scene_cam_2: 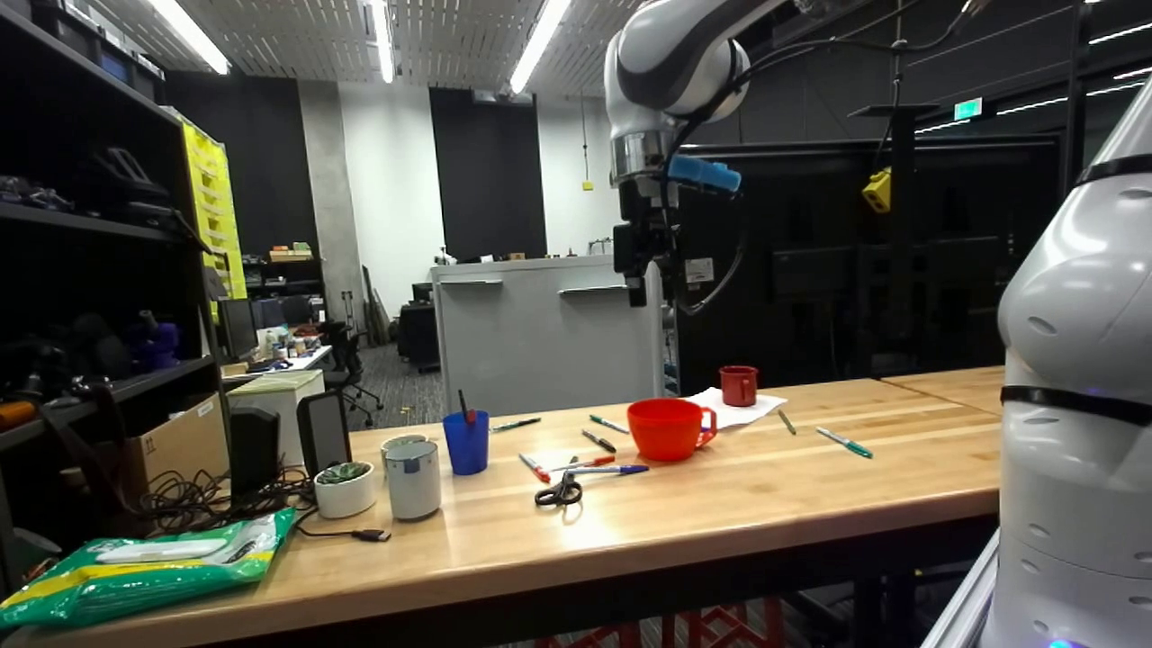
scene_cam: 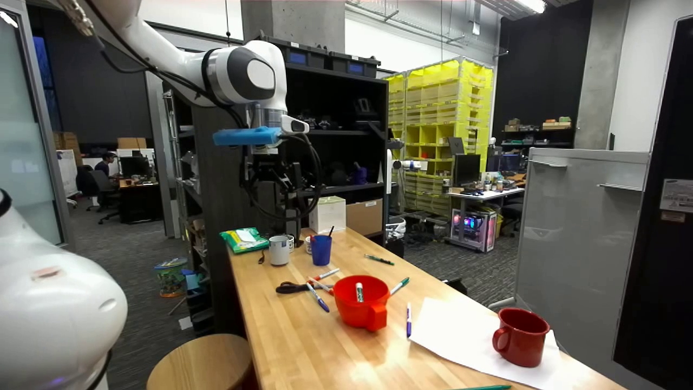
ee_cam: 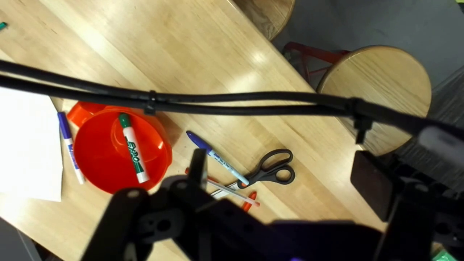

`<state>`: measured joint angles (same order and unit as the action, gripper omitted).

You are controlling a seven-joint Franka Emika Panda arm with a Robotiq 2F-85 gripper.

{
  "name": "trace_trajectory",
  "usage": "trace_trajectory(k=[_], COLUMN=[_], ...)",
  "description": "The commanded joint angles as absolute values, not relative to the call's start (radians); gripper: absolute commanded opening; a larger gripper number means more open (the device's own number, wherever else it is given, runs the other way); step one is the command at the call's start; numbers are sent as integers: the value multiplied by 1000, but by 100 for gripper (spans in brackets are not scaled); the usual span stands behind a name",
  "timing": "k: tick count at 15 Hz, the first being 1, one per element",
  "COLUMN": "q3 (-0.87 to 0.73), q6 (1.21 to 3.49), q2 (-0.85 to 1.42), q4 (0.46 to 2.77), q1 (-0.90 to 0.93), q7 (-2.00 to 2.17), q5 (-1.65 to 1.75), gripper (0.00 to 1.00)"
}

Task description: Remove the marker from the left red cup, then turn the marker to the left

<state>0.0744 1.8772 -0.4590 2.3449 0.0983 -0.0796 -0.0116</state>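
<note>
The bright red cup point(scene_cam: 352, 317) is wide and squat, with a side handle, and stands on the table in both exterior views point(scene_cam_2: 664, 432). In the wrist view the red cup point(ee_cam: 96, 159) is left of the jaws. The marker point(ee_cam: 133, 148), white with a green cap and green lettering, lies inside it. Its white end also shows above the cup's inside in an exterior view point(scene_cam: 359, 292). My gripper point(ee_cam: 284, 175) is open, its two fingers wide apart with nothing between them. It hangs high above the table in both exterior views point(scene_cam: 284, 214) point(scene_cam_2: 643, 283).
Black scissors point(ee_cam: 272, 172), a blue-capped marker point(ee_cam: 217, 157) and red pens lie beside the cup. A purple-capped marker point(ee_cam: 70, 146) and white paper point(ee_cam: 29, 152) lie on its other side. A darker red mug point(scene_cam: 521, 338), a blue cup point(scene_cam: 321, 250) and a grey mug point(scene_cam: 279, 251) stand on the table.
</note>
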Motion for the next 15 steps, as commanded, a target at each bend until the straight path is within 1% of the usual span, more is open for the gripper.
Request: trace_trajectory(k=[1, 4, 11, 15], q3=[75, 75, -36, -74], q6=[1875, 1875, 1947, 2035], q2=[-458, -458, -359, -272], q4=[2342, 2341, 2300, 2287], q1=[101, 101, 85, 48], q7=[-78, -78, -335, -402], q5=[-11, -11, -7, 23], gripper=[100, 100, 100, 100])
